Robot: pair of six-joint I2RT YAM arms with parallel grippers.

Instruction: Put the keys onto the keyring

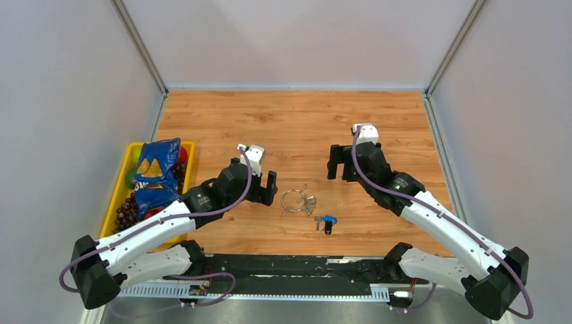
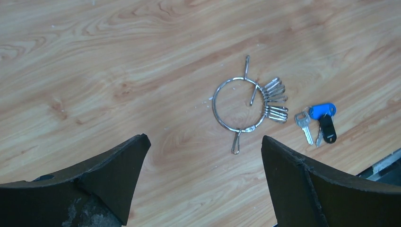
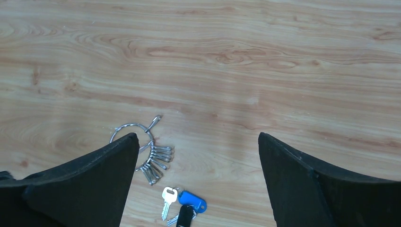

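Note:
The keyring is a thin silver wire ring lying flat on the wooden table, with several small silver clips fanned at its right side; it shows in the left wrist view and right wrist view. The keys, two silver ones with a blue tag and a black tag, lie bunched just right of it near the front edge, also in the left wrist view and right wrist view. My left gripper is open and empty left of the ring. My right gripper is open and empty, behind and right of it.
A yellow bin at the left holds a blue chip bag, dark grapes and other fruit. The table's front edge with a black rail runs close below the keys. Grey walls enclose the back and sides.

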